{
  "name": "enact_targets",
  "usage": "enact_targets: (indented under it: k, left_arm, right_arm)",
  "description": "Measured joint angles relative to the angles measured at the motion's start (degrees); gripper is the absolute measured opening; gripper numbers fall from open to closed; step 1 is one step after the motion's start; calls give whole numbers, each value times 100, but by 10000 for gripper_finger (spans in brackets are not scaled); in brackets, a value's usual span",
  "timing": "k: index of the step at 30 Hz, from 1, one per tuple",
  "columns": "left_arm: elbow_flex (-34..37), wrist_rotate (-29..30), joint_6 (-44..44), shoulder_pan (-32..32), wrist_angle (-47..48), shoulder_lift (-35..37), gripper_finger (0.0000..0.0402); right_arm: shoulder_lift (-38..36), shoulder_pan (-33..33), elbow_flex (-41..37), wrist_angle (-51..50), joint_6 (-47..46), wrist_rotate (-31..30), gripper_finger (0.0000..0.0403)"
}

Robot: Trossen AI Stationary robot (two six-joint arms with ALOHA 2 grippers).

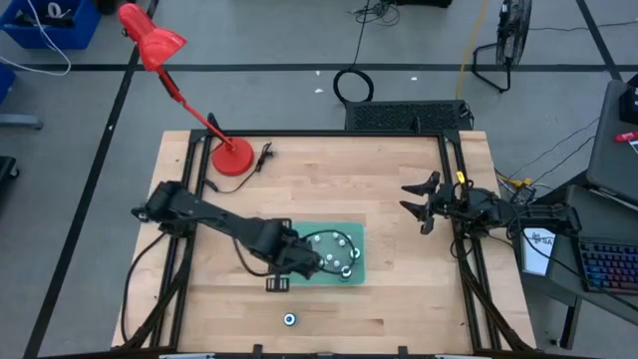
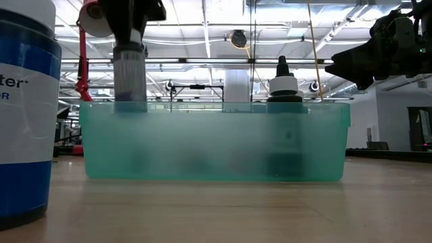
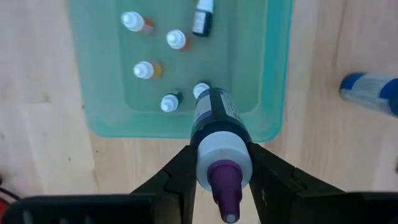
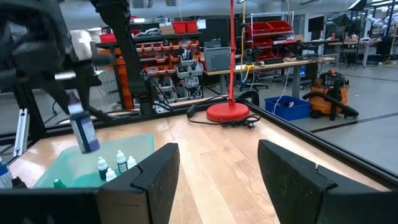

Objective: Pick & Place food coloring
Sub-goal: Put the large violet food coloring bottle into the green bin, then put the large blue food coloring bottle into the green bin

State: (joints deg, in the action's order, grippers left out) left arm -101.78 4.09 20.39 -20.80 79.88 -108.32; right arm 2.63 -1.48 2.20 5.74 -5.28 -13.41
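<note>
One food coloring bottle [image 3: 214, 118], dark body with a purple cap, is clamped at its pale collar in the jaws of the left gripper [image 3: 224, 171], hanging over the near edge of the teal tray [image 3: 273, 93]. From table height the same bottle [image 2: 129, 74] sits above the tray's left end, its bottom about level with the rim; whether it touches the tray cannot be told. Five or so more small bottles [image 3: 144, 70] stand inside the tray, white-capped, some orange or red bodied, plus one dark one [image 3: 203, 18]. Another dark bottle with a white collar [image 2: 284, 84] pokes above the tray rim toward its right end. A loose bottle with a blue and white label [image 3: 370, 93] stands alone near the counter's front edge. Right gripper [image 1: 424, 206] waits well apart at the counter's right side, jaws apart, holding nothing. Red desk lamp [image 1: 232, 157] stands at the back left of the counter.
</note>
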Motion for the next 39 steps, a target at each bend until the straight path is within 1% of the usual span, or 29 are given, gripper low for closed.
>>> enact_targets:
  k: [4,9,20,22,26,29,34,39]
  left_arm:
    - [0,-187,-192,-7,12,-301,120]
    - [0,-400,-214,-7,6,-595,120]
    - [0,-506,-228,-48,-62,-893,122]
    - [0,-560,-185,-50,-118,-888,150]
    - [0,-561,-78,-63,-138,-884,224]
    - [0,-561,-78,-63,-169,-884,261]
    - [6,-596,-41,-39,-111,-746,292]
    - [-318,-740,74,-34,72,-373,301]
  right_arm:
    - [0,0,0,0,0,1,208]
    - [2,2,-1,0,0,0,208]
    - [2,1,0,0,-1,0,208]
    - [0,1,-1,0,-1,0,208]
    - [2,1,-1,0,-1,0,208]
    - [2,0,0,0,0,0,208]
    - [1,2,0,0,-1,0,208]
    - [2,0,0,0,-2,0,208]
